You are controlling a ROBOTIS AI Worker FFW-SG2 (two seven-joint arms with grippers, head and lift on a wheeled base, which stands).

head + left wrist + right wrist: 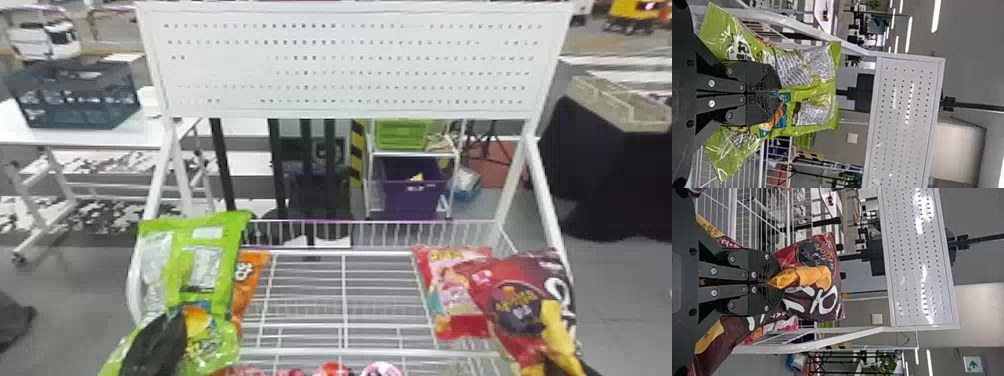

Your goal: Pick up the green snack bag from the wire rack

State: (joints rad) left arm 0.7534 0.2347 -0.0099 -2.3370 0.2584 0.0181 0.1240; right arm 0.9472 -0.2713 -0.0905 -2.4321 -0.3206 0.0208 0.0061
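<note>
White wire rack (345, 352) stands on the grey floor. Nearest, at its left side, left gripper (157, 342) has its two fingers closed around the green snack bag (212, 265), which is upright. At right side, right gripper (550, 366) is clamped on a dark red bag (482, 295). Orange bag (247, 280) is partly behind the green one. Farther are white perforated board (350, 65), purple bin (412, 200) and dark crate (75, 105) on a table (90, 136).

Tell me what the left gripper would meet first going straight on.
Beyond the green snack bag it grips, most likely the white perforated panel, though depth along that line is unclear.
</note>
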